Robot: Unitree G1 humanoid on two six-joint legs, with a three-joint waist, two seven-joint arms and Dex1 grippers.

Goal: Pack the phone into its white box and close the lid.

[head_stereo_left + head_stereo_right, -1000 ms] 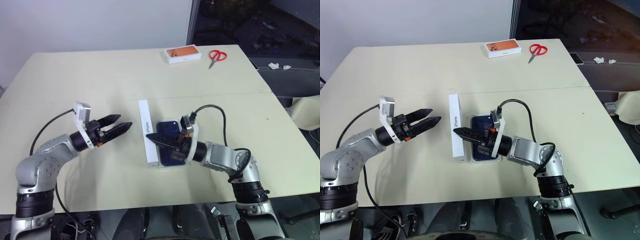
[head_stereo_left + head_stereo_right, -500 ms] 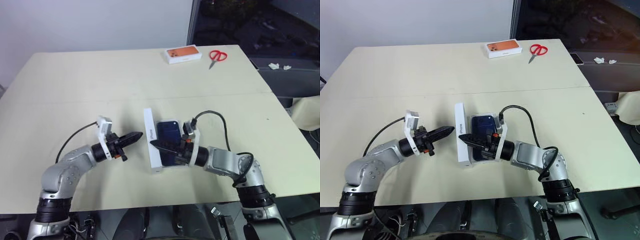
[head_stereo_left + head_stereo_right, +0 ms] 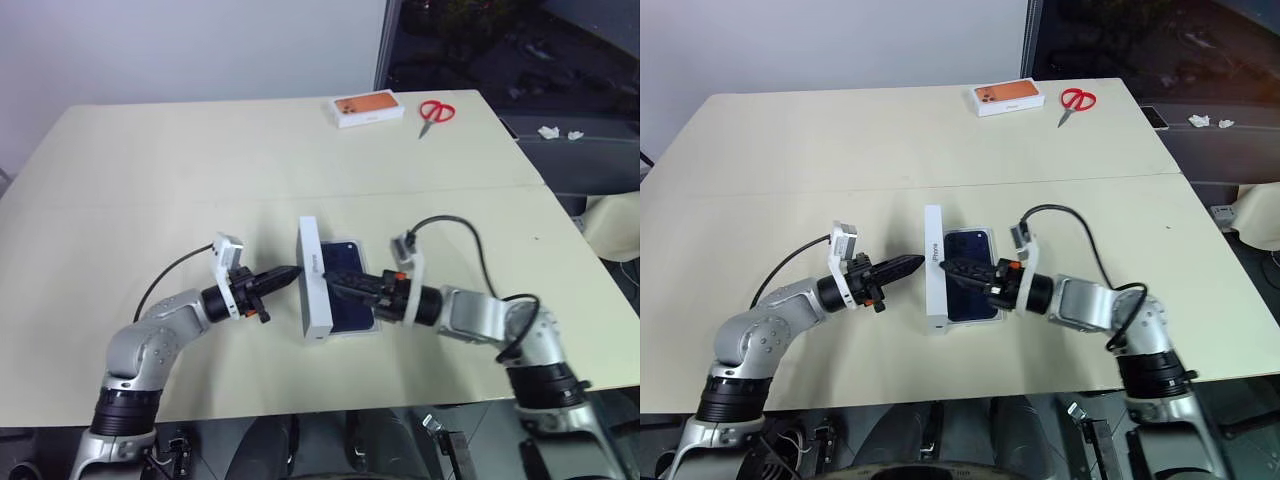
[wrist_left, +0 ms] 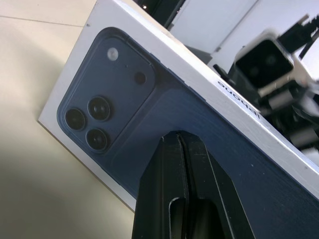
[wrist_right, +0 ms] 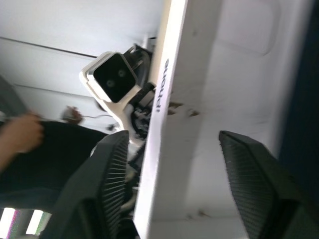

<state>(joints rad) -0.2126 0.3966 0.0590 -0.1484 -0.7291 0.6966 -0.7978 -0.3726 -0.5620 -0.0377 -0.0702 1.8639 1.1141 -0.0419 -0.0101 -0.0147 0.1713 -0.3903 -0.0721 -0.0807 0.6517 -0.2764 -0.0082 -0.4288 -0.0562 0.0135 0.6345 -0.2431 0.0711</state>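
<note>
Left tool [image 3: 296, 270] against upright lid [image 3: 314, 278]

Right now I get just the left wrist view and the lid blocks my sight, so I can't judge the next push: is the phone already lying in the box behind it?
Observer: Yes. The phone lies flat in the white box, right behind the lid, which stands on its long edge.
Operator: Where is the right claw?
Observer: The right claw is low over the phone, open, with its tips at the lid's white inner face.
Operator: Anything else on the table?
Observer: A box with an orange top and red scissors, both at the far edge.
</note>
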